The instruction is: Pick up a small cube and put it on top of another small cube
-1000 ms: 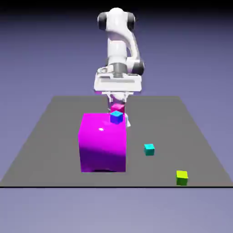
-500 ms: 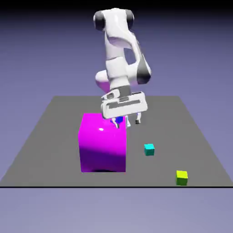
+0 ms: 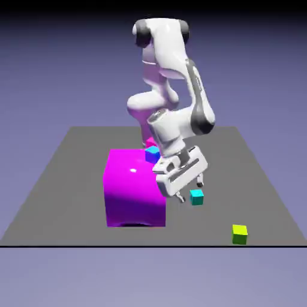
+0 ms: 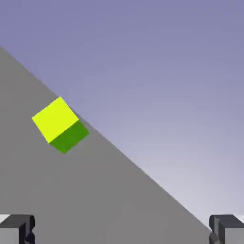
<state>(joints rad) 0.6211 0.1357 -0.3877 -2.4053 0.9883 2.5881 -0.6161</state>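
The gripper [image 3: 191,187] is hanging low over the table [image 3: 66,180], at the exterior view's right of the magenta block [image 3: 135,195], with the arm [image 3: 174,90] bending down and toward the camera. Its jaws are standing wide apart with nothing between them; the hand view confirms this, showing one grey fingertip [image 4: 16,228] at each bottom corner and only bare table between.

The lime cube [image 3: 240,234] is sitting alone on the table near the front edge, toward the exterior view's right, well apart from the gripper and untouched. In the hand view the same lime cube [image 4: 59,125] is appearing upper left, close to the table's edge, which is running diagonally across the picture with plain backdrop beyond it.

The exterior view alone is showing the rest. A teal cube [image 3: 196,196] is lying on the table just beside the gripper, directly under its higher finger as seen from this side; contact cannot be determined. A blue cube [image 3: 152,153] is showing at the block's far top edge, partly hidden by the arm, with a small pink cube [image 3: 151,143] just behind it. Whether the blue cube is resting on the block or behind it cannot be told. None of these is appearing in the hand view.
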